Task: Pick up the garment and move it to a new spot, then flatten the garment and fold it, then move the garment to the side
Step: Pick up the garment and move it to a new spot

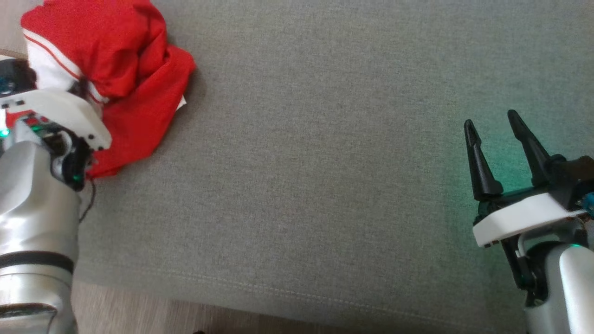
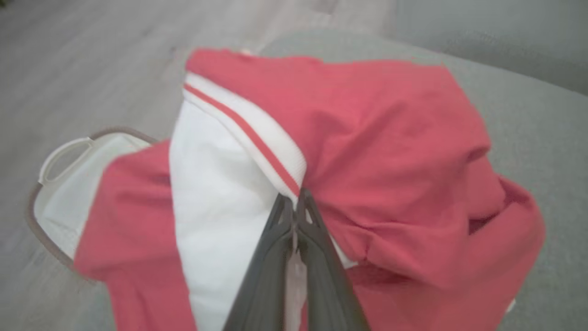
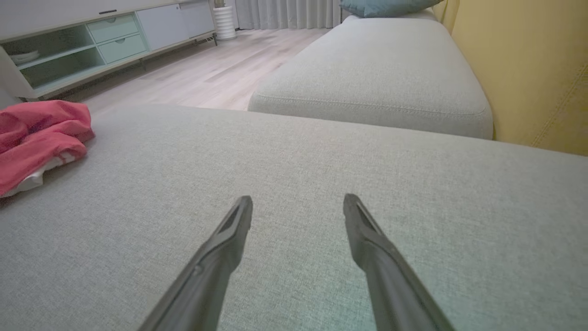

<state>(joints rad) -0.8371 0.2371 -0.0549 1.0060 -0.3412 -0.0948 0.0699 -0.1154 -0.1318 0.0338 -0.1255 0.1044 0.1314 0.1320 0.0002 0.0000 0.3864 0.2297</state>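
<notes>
Garment (image 1: 130,88), red with white panel: bunched at left edge of grey cushion (image 1: 325,162). Left gripper (image 2: 294,198) pinched tight on its white striped hem. Basket (image 2: 66,148) beyond garment, partly covered. Right gripper (image 1: 490,118): fingers spread, holding nothing, over cushion's right side, well apart from garment.

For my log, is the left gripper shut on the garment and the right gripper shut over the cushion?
Not quite: the right gripper is open over the cushion, as the right wrist view shows; the left gripper is shut on the garment.
</notes>
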